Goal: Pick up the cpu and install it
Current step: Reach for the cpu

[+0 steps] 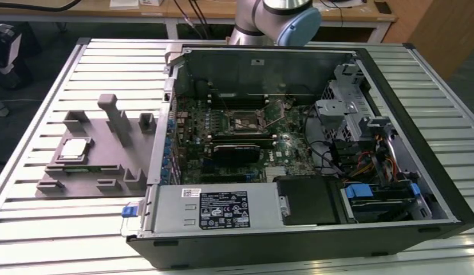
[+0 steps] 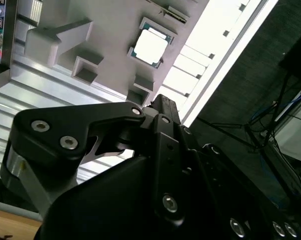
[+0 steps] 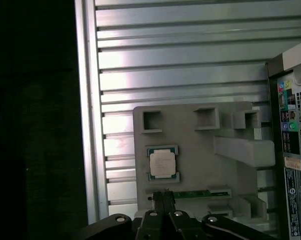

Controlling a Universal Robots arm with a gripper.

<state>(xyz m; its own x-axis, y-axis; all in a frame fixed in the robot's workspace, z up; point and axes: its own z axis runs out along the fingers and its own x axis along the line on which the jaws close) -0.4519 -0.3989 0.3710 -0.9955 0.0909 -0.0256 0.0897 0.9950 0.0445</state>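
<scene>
1. The pick-up step is being judged as in hand: the chip (image 1: 72, 150) is lying untouched in its seat on the grey holder (image 1: 107, 166), at the exterior view's left, beside the open computer case (image 1: 420, 114).
2. The pincer (image 3: 163, 196) is being held apart from the chip, its fingers seemingly pressed together, nothing being gripped.
3. By judgement, opening, centring over the chip and a level descent are being called for.
</scene>
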